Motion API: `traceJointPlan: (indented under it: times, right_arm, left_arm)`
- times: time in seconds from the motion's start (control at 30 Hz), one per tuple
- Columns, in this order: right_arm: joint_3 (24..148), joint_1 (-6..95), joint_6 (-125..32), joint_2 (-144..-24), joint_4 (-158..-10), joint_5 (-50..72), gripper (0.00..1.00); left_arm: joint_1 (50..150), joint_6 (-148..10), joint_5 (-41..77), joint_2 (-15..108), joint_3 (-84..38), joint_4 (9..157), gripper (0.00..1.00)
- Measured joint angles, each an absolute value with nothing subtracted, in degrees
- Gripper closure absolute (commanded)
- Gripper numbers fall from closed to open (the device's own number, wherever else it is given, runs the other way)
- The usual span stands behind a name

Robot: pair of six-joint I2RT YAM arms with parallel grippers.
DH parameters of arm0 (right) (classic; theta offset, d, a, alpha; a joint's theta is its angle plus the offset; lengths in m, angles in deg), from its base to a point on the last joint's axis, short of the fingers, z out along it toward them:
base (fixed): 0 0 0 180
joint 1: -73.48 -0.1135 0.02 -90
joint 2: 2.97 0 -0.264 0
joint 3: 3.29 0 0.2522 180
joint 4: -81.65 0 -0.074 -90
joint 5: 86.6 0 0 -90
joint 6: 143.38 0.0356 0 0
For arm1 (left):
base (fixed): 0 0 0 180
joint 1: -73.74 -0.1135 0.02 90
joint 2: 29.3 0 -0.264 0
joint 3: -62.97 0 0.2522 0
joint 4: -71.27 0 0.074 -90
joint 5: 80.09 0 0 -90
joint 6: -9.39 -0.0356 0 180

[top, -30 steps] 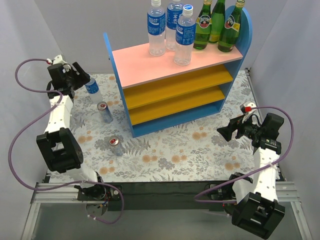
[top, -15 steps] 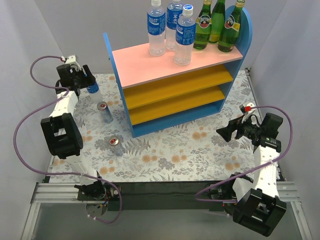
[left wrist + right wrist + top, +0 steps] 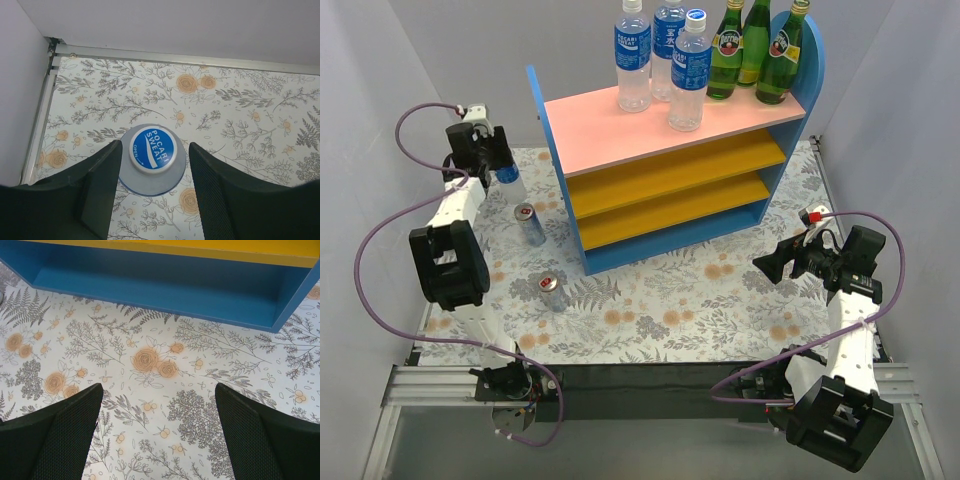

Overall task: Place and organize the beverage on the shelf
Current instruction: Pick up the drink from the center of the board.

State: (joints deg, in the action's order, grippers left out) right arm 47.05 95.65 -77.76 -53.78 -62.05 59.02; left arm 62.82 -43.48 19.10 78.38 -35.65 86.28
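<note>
The shelf (image 3: 670, 125) stands at the back, with three clear blue-labelled bottles (image 3: 690, 70) and three green glass bottles (image 3: 752, 45) on its pink top board. A fourth clear bottle (image 3: 508, 183) stands upright on the table at the left. My left gripper (image 3: 492, 158) hangs over it, open. In the left wrist view its fingers (image 3: 102, 185) flank the blue cap (image 3: 152, 149) without gripping. Two silver-red cans (image 3: 528, 224) (image 3: 552, 292) stand in front of the bottle. My right gripper (image 3: 770, 265) is open and empty over the floral mat, facing the shelf's blue base (image 3: 150, 285).
The floral mat (image 3: 700, 300) covers the table. Grey walls close in the left, back and right sides. A metal rail (image 3: 150, 52) runs along the table's far edge behind the bottle. The two orange-yellow lower boards (image 3: 670, 190) hold nothing.
My left gripper has swung right and inward from the left wall until its open fingers flank the standing bottle. The right arm has hardly moved.
</note>
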Motion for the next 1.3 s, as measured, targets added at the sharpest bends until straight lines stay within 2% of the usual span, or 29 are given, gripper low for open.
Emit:
traceJointPlan:
  times: [0.23, 0.33, 0.37, 0.47, 0.7, 1.1, 1.3]
  right_arm:
    - [47.1, 95.6, -77.8, -54.0, -62.0, 58.8, 0.02]
    - [47.1, 95.6, -77.8, -54.0, -62.0, 58.6, 0.02]
    - [47.1, 95.6, -77.8, -54.0, -62.0, 58.6, 0.02]
    - [47.1, 95.6, -77.8, -54.0, -62.0, 58.6, 0.02]
    - [47.1, 95.6, -77.9, -54.0, -62.0, 58.6, 0.02]
    - [47.1, 95.9, -78.0, -54.0, -62.0, 58.6, 0.02]
    - [47.1, 95.9, -78.1, -54.0, -62.0, 58.7, 0.02]
  left_arm:
    - [64.3, -45.2, 17.0, 79.2, -36.2, 85.1, 0.48]
    - [64.6, -45.5, 16.4, 79.3, -36.2, 84.4, 0.67]
    - [64.6, -45.6, 16.3, 79.3, -36.2, 84.1, 0.81]
    - [64.6, -45.7, 16.2, 79.3, -36.1, 83.7, 1.00]
    - [64.9, -44.8, 14.0, 77.9, -33.6, 81.3, 1.00]
    - [65.1, -44.6, 7.7, 70.5, -29.3, 85.3, 1.00]
    - [65.1, -44.7, 5.1, 60.2, -22.6, 86.3, 1.00]
